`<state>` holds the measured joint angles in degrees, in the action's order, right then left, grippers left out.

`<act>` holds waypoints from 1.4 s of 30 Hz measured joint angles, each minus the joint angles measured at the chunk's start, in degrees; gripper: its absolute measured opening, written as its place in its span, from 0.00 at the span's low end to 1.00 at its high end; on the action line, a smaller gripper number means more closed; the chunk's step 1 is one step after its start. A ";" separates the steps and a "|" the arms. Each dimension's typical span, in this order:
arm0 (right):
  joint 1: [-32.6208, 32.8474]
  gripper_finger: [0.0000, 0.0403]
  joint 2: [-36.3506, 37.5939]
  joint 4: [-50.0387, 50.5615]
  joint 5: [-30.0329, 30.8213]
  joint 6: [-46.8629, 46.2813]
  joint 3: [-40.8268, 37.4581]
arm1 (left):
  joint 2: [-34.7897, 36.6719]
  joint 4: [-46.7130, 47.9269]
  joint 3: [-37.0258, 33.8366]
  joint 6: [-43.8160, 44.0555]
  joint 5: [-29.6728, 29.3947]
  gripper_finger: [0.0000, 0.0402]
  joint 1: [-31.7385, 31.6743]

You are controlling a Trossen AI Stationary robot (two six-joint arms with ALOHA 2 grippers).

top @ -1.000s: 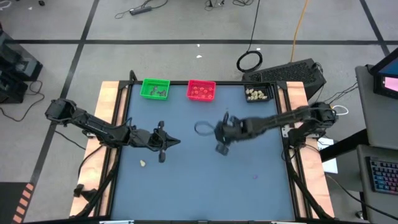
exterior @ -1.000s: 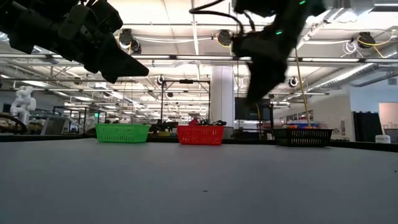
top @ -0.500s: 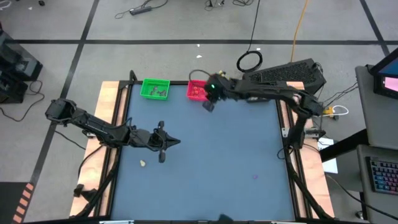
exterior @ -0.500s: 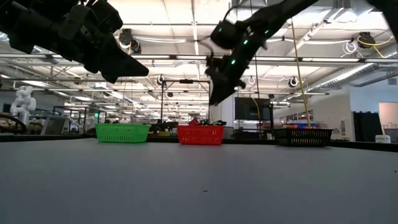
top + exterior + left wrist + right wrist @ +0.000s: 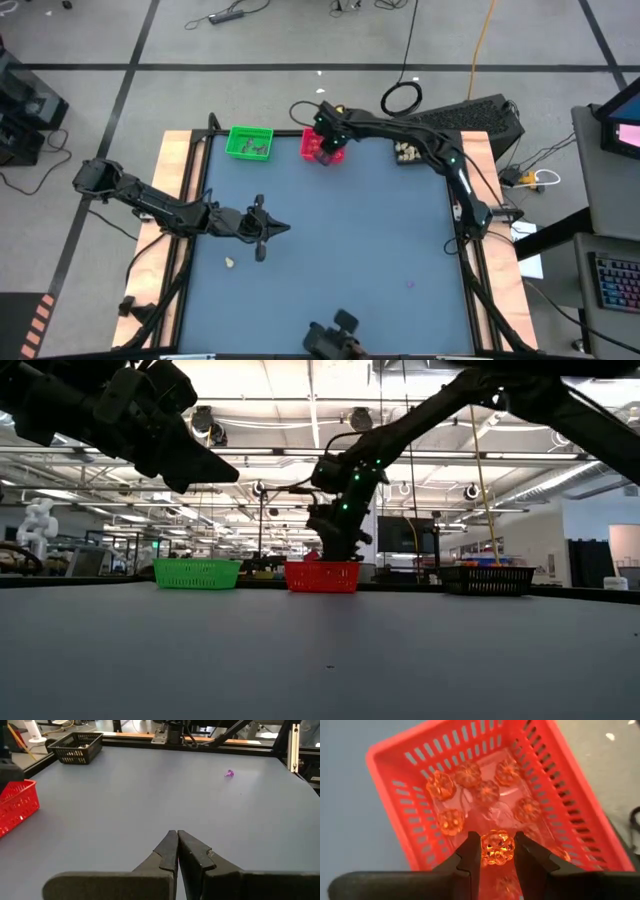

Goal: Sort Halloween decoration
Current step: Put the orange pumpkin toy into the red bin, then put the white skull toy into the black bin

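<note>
Overhead lights and pipework fill the workshop behind the blue-grey table (image 5: 340, 250), where 3 baskets line the far edge: green tray (image 5: 249, 142) at the left, red tray (image 5: 410, 795) in the middle, black tray (image 5: 416, 150) at the right. Over the red one hangs the right tool (image 5: 497, 851), grasping an orange pumpkin trinket (image 5: 497, 847) between its fingers, directly above several matching pumpkins (image 5: 470, 790) lying inside. At the table's left side, raised off it, waits the left tool (image 5: 262, 228), clenched on nothing. Sorting looks nearly finished: all 3 baskets hold pieces. Left out, as far as I can see, are 1 cream trinket (image 5: 231, 263) near the left edge and 1 purple trinket (image 5: 229, 773) toward the near right.
</note>
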<state>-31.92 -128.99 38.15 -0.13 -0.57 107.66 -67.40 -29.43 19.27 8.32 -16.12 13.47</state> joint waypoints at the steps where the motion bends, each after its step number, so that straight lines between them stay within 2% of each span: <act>1: -0.20 0.22 -0.82 0.19 -0.51 -0.26 0.99 | 0.00 0.00 0.02 0.00 0.00 0.04 0.00; 7: -0.64 0.25 -2.52 0.89 -1.74 -0.63 2.33 | 0.00 0.13 0.02 -0.03 0.27 0.04 0.00; 10: -0.64 0.31 -2.00 0.95 -1.54 -0.61 2.38 | 0.00 1.02 0.01 -0.13 2.34 0.04 0.00; 15: -0.56 0.44 0.28 0.40 -1.46 -1.04 2.40 | 0.00 1.73 0.03 -0.17 2.63 0.04 0.00; 17: -0.25 0.48 1.56 -0.44 -1.77 -0.21 2.44 | 0.33 4.95 0.89 -0.31 2.73 0.04 0.00; 19: 0.24 0.49 3.02 1.03 -1.04 -0.04 2.42 | 1.23 12.28 3.14 -1.47 3.36 0.04 0.00; 22: 1.65 0.43 5.01 1.00 3.11 2.20 2.42 | 2.73 27.18 8.37 -3.08 6.31 0.04 0.30; 28: 5.23 0.10 8.17 -1.76 3.05 5.86 2.40 | 3.26 58.08 20.34 -1.81 9.30 0.04 3.75; 30: 6.61 0.03 8.86 -3.19 3.05 7.04 1.85 | 3.27 67.70 23.61 0.55 9.88 0.04 5.53; 35: 9.65 0.02 11.83 -14.90 3.01 7.38 -6.30 | 3.30 81.50 28.25 7.93 10.39 0.04 11.97; 42: 14.51 0.00 21.58 -35.78 3.07 6.59 -28.48 | 3.04 85.07 27.39 15.90 12.50 0.04 21.08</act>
<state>-17.40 -107.41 2.37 2.94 6.03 79.18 -64.35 55.64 46.66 24.22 -3.62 34.56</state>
